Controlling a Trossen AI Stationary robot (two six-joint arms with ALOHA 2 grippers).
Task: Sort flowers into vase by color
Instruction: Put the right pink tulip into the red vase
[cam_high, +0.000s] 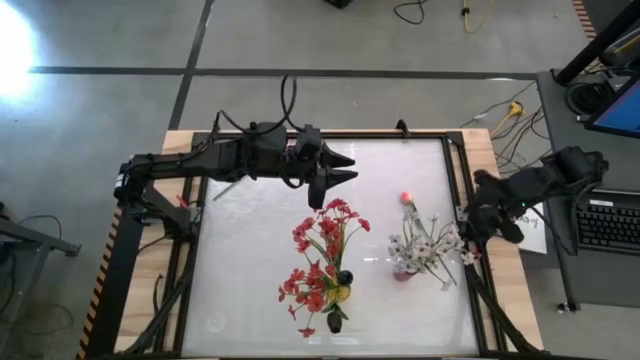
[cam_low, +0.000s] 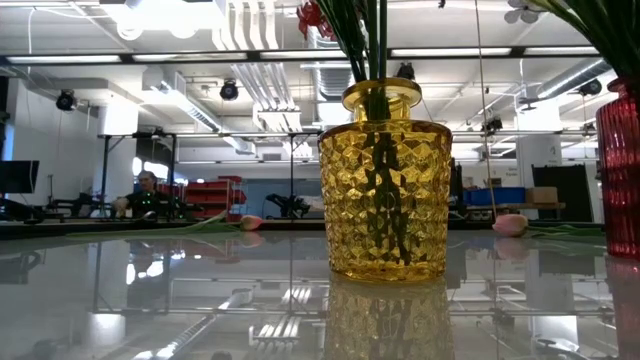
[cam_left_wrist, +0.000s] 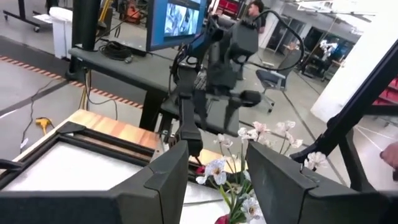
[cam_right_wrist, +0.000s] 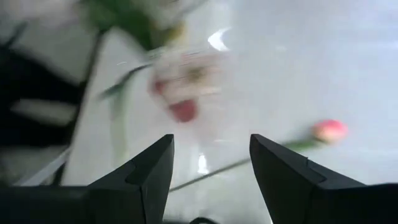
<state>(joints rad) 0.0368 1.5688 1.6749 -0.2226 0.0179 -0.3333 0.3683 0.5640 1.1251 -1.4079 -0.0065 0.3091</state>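
The table (cam_high: 250, 250) has a glossy white top inside a dark frame, with bare wood along its left and right edges. The left arm reaches across the far part of the table, and the left gripper (cam_high: 340, 172) hangs above the far middle of the top; its fingers (cam_left_wrist: 163, 177) are spread apart and nothing is between them. The right arm stays over the right edge of the table, and the right gripper (cam_high: 478, 226) is just beside the white flowers; its fingers (cam_right_wrist: 146, 171) are also spread apart and hold nothing. Near the front edge, about in the middle, stands a yellow glass vase (cam_low: 385, 195) with a faceted wall, and green stems go down inside it. These stems carry the red flowers (cam_high: 318, 255), which spread out over the vase toward the far side and toward the left. To the right of it, closer to the right edge, stands a red vase (cam_low: 622, 170), and it holds the white flowers (cam_high: 428, 245), a loose spray of small blooms. One pink bud (cam_high: 408, 198) lies flat on the top, on the far side of the white flowers and not in any vase; its thin green stem is on the surface too. A second pink bud (cam_low: 250, 222) lies on the top farther to the left.
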